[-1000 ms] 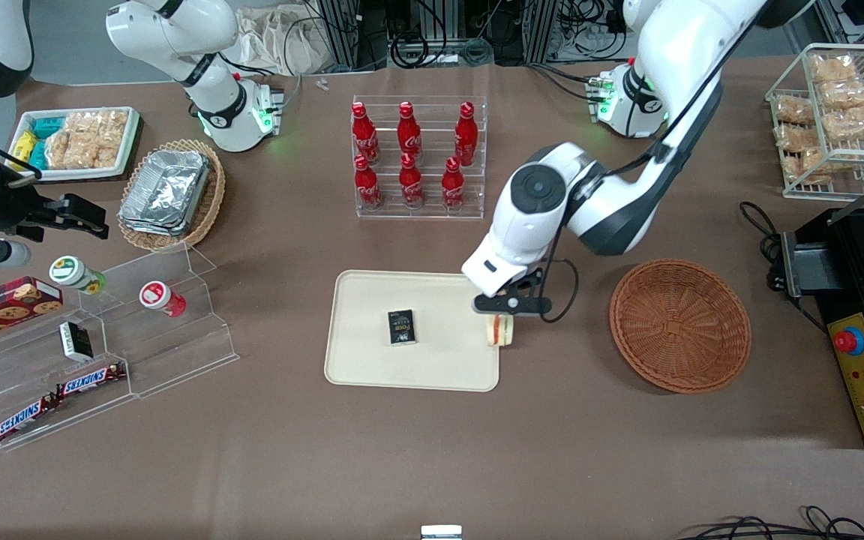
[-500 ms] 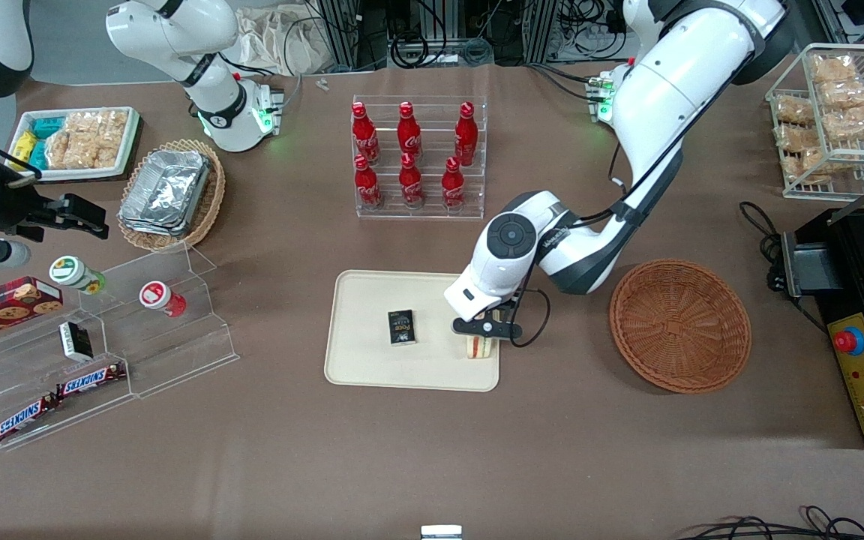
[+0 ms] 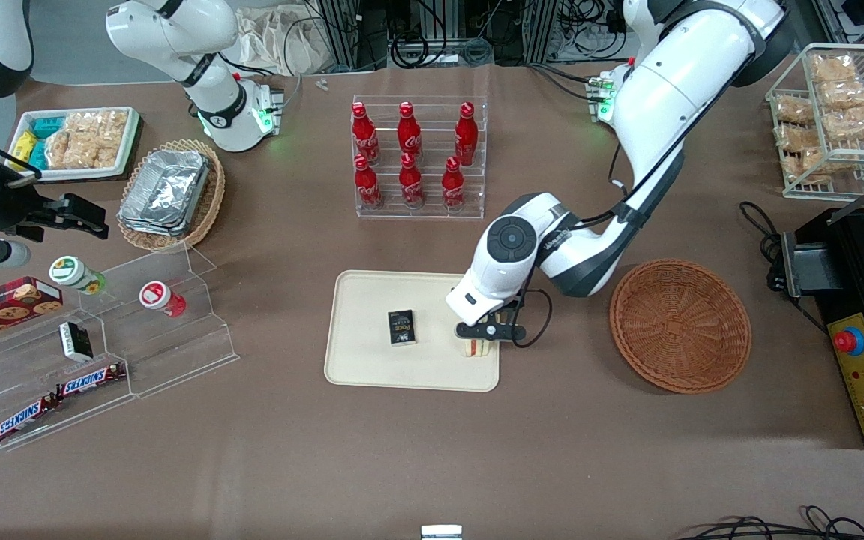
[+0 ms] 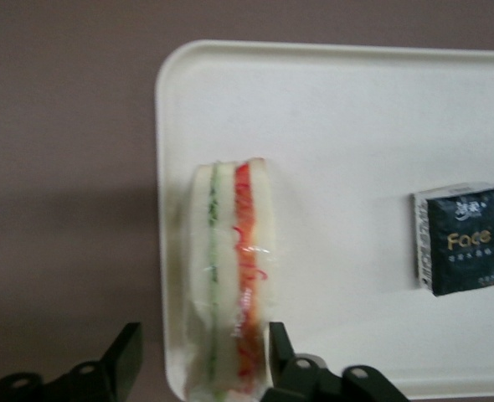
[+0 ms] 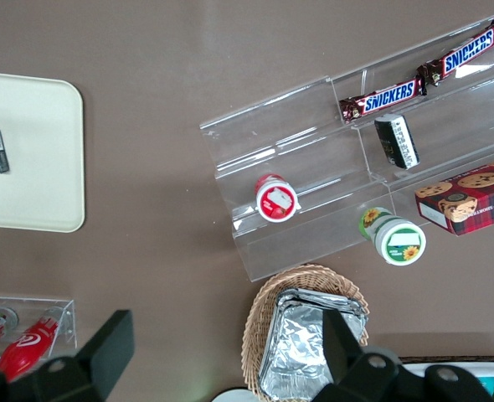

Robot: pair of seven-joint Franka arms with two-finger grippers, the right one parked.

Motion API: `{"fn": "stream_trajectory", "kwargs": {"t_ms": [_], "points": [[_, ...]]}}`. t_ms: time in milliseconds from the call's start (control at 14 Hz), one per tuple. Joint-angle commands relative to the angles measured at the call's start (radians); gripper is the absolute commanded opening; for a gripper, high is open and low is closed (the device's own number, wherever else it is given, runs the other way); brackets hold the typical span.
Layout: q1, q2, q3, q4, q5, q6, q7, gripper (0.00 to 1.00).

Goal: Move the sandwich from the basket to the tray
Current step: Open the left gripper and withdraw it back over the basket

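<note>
The sandwich (image 3: 478, 347) (image 4: 230, 276), a wrapped wedge with green and red filling stripes, lies on the cream tray (image 3: 372, 300) (image 4: 356, 126), close to the tray's edge nearest the basket. My left gripper (image 3: 489, 332) (image 4: 201, 364) hovers just above it and is open, its fingers straddling the sandwich. One finger stands against the red-filling side. The other stands clear, with a gap to the bread. The reddish-brown wicker basket (image 3: 679, 325) sits empty beside the tray, toward the working arm's end of the table.
A small black box (image 3: 401, 327) (image 4: 460, 239) lies mid-tray. A clear rack of red bottles (image 3: 411, 157) stands farther from the front camera than the tray. Acrylic shelves with snacks (image 3: 102, 352) and a foil-container basket (image 3: 169, 193) lie toward the parked arm's end.
The gripper carried the sandwich from above the tray's rim inward and down onto the tray. Over the last half second the sandwich has stayed put and the gripper has moved.
</note>
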Motion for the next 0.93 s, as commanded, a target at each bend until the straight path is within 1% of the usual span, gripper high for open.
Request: {"fn": "stream_trajectory", "kwargs": {"t_ms": [0,214,286,357,429,500,571,714,857], "points": [[0.040,-0.126,0.000,-0.007,-0.049,-0.126,-0.005,1.00],[0.124,-0.257,-0.002,-0.010,-0.050,-0.278,0.002,1.00],[0.159,-0.286,-0.003,-0.010,-0.052,-0.298,0.023,1.00],[0.196,-0.315,-0.005,-0.011,-0.079,-0.304,0.076,1.00],[0.230,-0.350,-0.005,-0.011,-0.139,-0.329,0.171,1.00],[0.247,-0.390,-0.002,-0.011,-0.168,-0.370,0.249,1.00],[0.271,-0.430,0.001,-0.011,-0.169,-0.433,0.300,1.00],[0.316,-0.494,0.003,-0.013,-0.168,-0.565,0.344,1.00],[0.380,-0.547,0.001,-0.014,-0.179,-0.614,0.348,1.00]]}}
